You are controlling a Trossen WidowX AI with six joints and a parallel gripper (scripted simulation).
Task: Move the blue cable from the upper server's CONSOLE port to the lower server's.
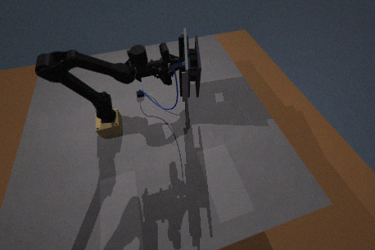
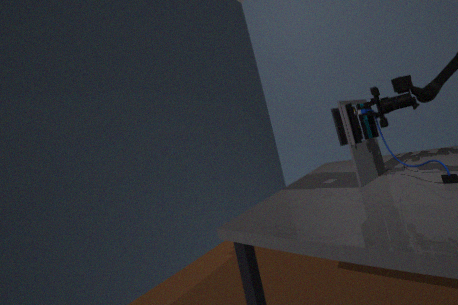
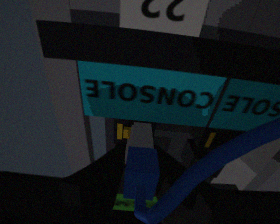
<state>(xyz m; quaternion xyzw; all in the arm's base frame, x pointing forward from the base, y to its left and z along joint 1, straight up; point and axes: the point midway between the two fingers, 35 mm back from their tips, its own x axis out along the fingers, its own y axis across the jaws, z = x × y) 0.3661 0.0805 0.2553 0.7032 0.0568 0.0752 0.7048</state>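
Beside the upright rack panel (image 1: 185, 50) (image 2: 350, 133), my gripper (image 1: 178, 65) (image 2: 369, 107) (image 3: 139, 148) closed on the blue plug (image 3: 142, 167), plug just beside the teal CONSOLE label (image 3: 151, 95), blue cable (image 1: 177, 91) (image 2: 387, 147) (image 3: 201, 170) curving down to a small black block (image 1: 140, 94) (image 2: 449, 179).

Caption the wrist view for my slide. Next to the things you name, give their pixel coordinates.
Gripper (image 1: 177, 65) (image 2: 369, 109) (image 3: 139, 148) shut on the blue plug (image 3: 142, 167), beside a teal CONSOLE label (image 3: 151, 95) that reads upside down.

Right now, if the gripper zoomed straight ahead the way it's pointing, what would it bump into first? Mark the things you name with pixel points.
Probably the server front with the teal CONSOLE label (image 3: 150, 95). The gripper (image 3: 139, 148) is pinching the blue plug (image 3: 142, 167), so the plug's tip would likely touch first. How deep it sits is unclear.
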